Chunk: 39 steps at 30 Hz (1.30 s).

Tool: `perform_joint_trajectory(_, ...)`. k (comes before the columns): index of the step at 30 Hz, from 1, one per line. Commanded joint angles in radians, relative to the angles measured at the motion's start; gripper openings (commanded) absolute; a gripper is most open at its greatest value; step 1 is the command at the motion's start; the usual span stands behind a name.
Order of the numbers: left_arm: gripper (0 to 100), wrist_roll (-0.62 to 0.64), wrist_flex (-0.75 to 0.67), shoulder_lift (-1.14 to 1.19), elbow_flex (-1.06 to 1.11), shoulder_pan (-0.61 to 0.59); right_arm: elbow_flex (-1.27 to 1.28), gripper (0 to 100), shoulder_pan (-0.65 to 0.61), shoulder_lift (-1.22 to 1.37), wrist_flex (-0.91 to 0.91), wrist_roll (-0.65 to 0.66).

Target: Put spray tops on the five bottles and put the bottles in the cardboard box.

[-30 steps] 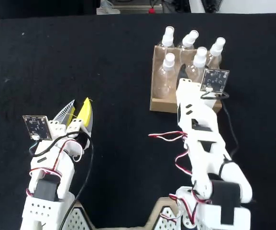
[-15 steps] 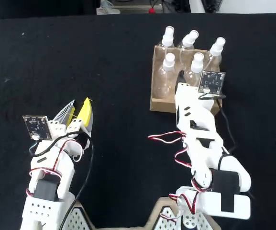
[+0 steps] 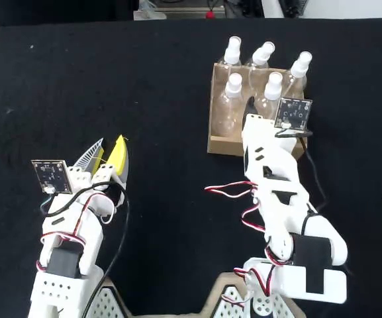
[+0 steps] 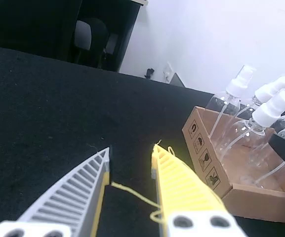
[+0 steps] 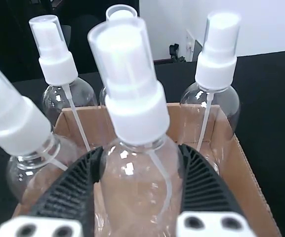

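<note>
1. The right gripper (image 5: 138, 149) has its fingers (image 5: 78, 187) pinching a bottle (image 5: 137, 185) at the shoulders, low in the cardboard box (image 3: 224, 144).
2. I judge that a skewed release or retreat could tip the bottle, or snag a neighbouring spray top (image 5: 221, 47).
3. The box holds all five capped bottles, some leaning slightly.
4. The left gripper (image 4: 131, 149), fingers spread and empty, sits over the table (image 3: 144, 79), well apart from the box.

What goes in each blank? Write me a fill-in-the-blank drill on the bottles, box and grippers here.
The brown cardboard box holds ___ clear plastic bottles with white spray tops.
The right gripper is shut on one bottle standing inside the ___.
The left gripper, over the black table, is open and holds ___.
Missing words: five; box; nothing.
</note>
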Motion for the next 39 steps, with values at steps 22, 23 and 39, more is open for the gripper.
perform_joint_trajectory(22, 14, -0.006, 0.002, 0.003, 0.022, -0.016, -0.058, 10.3, -0.005, 0.062, 0.063, -0.005)
perform_joint_trajectory(23, 14, -0.006, 0.002, 0.003, 0.022, -0.016, -0.062, 10.3, -0.006, 0.067, 0.061, -0.005)
perform_joint_trajectory(39, 14, -0.006, 0.002, -0.002, 0.022, -0.016, -0.079, 10.4, -0.005, 0.068, 0.069, -0.005)
